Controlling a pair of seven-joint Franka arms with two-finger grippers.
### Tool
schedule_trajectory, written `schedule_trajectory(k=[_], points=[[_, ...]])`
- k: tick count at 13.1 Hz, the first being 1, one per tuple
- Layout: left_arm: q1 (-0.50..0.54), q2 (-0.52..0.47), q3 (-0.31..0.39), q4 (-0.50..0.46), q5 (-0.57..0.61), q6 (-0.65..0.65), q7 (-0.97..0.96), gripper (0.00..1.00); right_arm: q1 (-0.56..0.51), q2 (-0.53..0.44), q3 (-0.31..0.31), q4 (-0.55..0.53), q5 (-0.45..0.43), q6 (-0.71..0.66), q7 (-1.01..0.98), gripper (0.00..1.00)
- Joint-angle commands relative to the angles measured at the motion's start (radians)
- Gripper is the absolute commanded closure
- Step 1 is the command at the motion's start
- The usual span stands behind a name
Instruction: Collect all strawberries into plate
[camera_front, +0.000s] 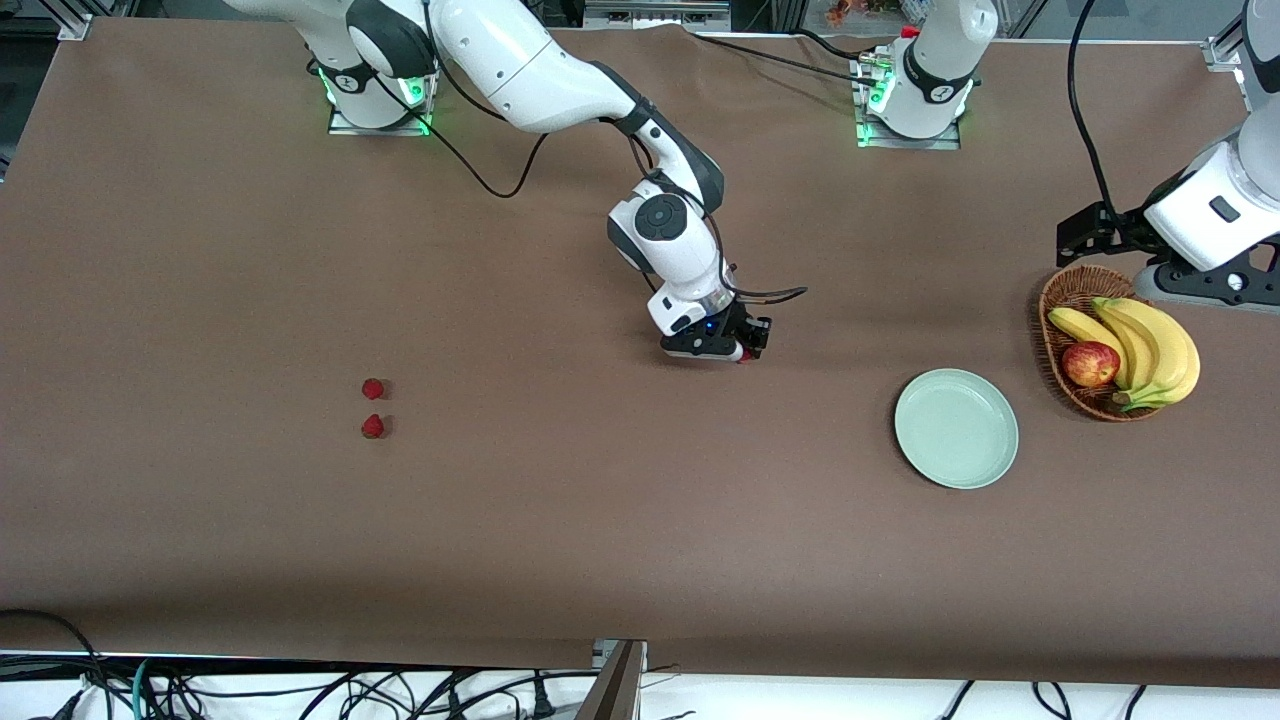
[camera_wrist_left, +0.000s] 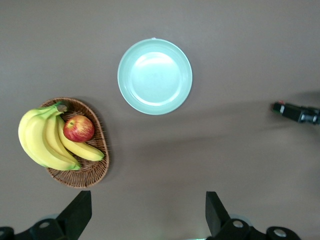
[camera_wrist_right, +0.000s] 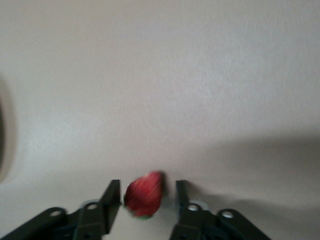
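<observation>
Nearest the front camera on the counter (camera_front: 600, 540), toward the right arm's end: two strawberries (camera_front: 373, 408) lying loose and not yet collected, well apart from the plate (camera_front: 956, 428), bare so far, near the left arm's end. Farther up, over bare counter between berries and plate: right pincer (camera_front: 750, 345) opening around a third strawberry (camera_wrist_right: 144, 195), red showing between its fingers, not yet delivered. Farthest, over the counter by the basket (camera_front: 1055, 330) of bananas (camera_front: 1150, 350) and apple (camera_front: 1090, 363): left pincer (camera_wrist_left: 148, 212) spread wide, empty, waiting; by this reckoning none home, none under way, three left.
</observation>
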Motion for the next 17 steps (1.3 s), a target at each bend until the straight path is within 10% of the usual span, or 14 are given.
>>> schedule_trajectory(k=[1,10,17], points=[[-0.001,0.022,-0.017,0.018,-0.016,-0.034,0.005,0.00,-0.039,-0.014,-0.015,0.035,0.011,-0.061,-0.028,0.00],[-0.075,0.256,-0.082,-0.015,-0.128,0.064,-0.033,0.00,-0.459,-0.230,-0.008,0.029,0.017,-0.720,-0.676,0.00],[-0.375,0.557,-0.088,-0.043,-0.127,0.470,-0.731,0.00,-0.611,-0.233,-0.129,-0.034,-0.120,-0.948,-1.049,0.00]])
